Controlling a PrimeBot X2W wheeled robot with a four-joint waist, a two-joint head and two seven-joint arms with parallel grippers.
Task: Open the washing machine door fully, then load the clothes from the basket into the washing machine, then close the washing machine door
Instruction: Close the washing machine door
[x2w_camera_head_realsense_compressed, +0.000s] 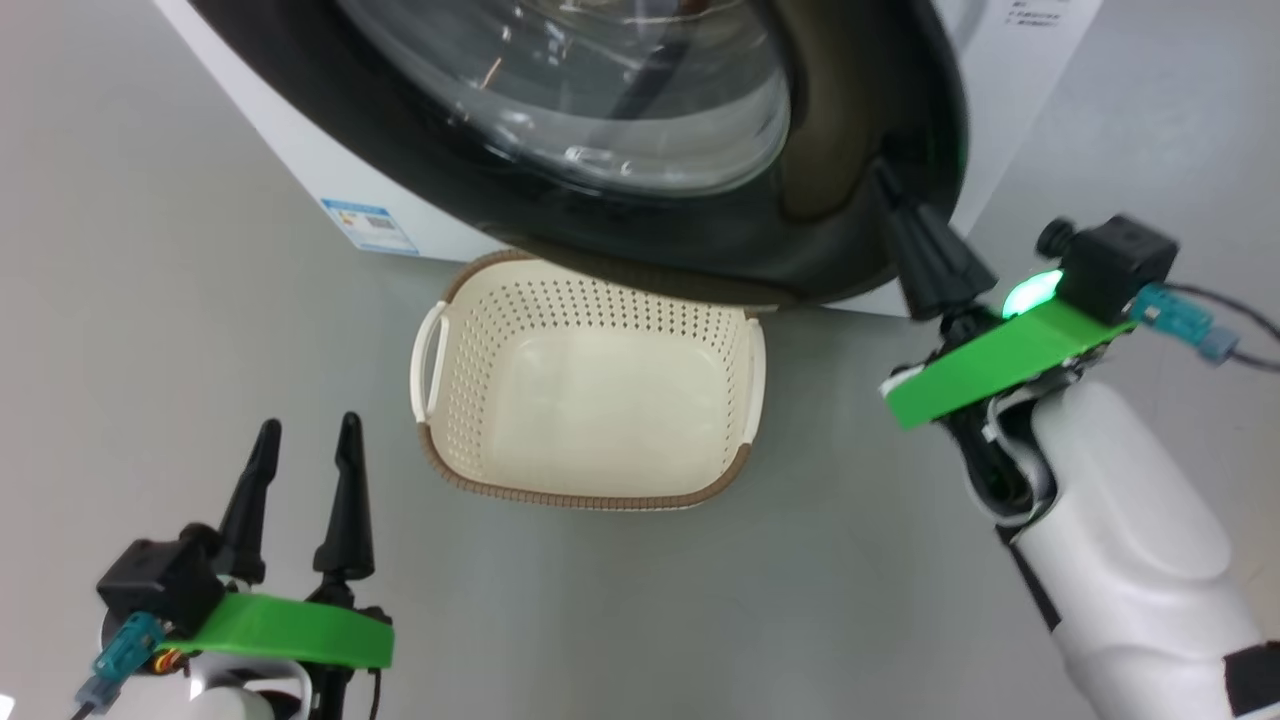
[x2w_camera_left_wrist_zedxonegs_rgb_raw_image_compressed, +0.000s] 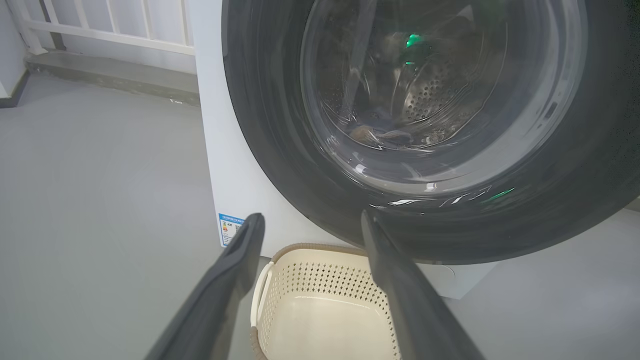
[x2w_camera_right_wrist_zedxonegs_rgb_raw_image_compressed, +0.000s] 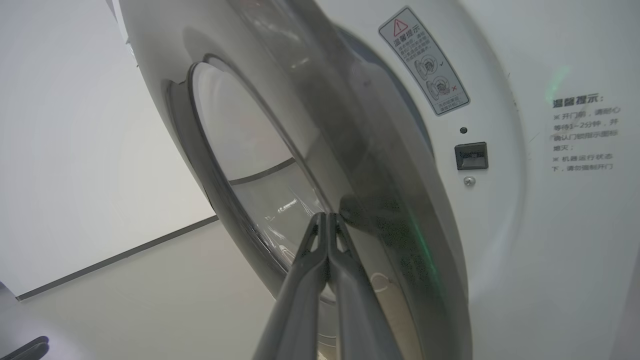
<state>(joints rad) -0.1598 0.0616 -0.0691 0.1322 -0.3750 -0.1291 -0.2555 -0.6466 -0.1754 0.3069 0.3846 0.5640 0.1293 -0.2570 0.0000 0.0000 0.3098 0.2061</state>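
Since the basket (x2w_camera_head_realsense_compressed: 580, 497) sits empty on the floor (x2w_camera_head_realsense_compressed: 150, 330) beneath the ajar washing machine door (x2w_camera_head_realsense_compressed: 850, 150), closing seems the step in hand; the right gripper (x2w_camera_head_realsense_compressed: 884, 182), fingers shut on nothing, meets its rim; the left gripper (x2w_camera_head_realsense_compressed: 308, 425) hangs open; next, push until latched.

**Left jaws wide, right jaws pressed together**

The left gripper (x2w_camera_head_realsense_compressed: 309, 425) sits at the lower left of the head view, its 2 dark fingers parted wide and pointing up the frame; a green wrist plate (x2w_camera_head_realsense_compressed: 290, 630) lies flat behind them. The right gripper (x2w_camera_head_realsense_compressed: 885, 180) is at the upper right, its 2 fingers closed tip to tip and angled up and to the left. Its own green plate (x2w_camera_head_realsense_compressed: 1000, 365) tilts up to the right; the pale right forearm (x2w_camera_head_realsense_compressed: 1130, 540) runs down to the lower right corner.
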